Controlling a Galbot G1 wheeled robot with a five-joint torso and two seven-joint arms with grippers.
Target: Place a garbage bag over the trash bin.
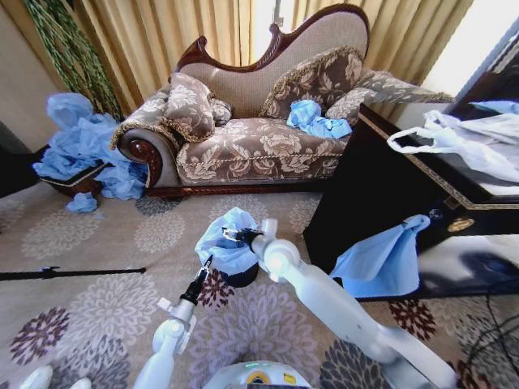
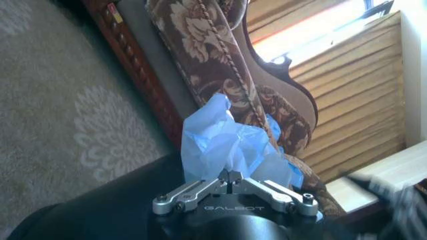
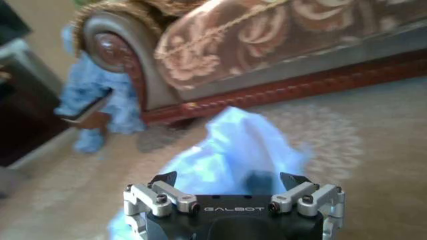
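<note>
The black trash bin (image 1: 242, 277) stands on the carpet in front of the sofa. The light blue garbage bag (image 1: 225, 241) is bunched over its top and hangs down its sides. My left gripper (image 1: 208, 264) is at the bag's lower left edge. In the left wrist view the left gripper (image 2: 230, 176) is shut, with the garbage bag's (image 2: 220, 142) film pinched at its tips above the bin's (image 2: 113, 202) black side. My right gripper (image 1: 233, 236) hovers at the top of the bag. In the right wrist view the right gripper (image 3: 229, 179) is open, with the bag (image 3: 233, 145) just beyond its spread fingers.
A floral sofa (image 1: 251, 146) stands behind the bin, with blue bags (image 1: 312, 117) on its seat. A heap of blue bags (image 1: 81, 150) lies at the sofa's left end. To the right, a dark cabinet (image 1: 381, 194) carries a white bag (image 1: 462, 138) and a hanging blue bag (image 1: 381, 259). A black rod (image 1: 73, 273) lies on the carpet to the left.
</note>
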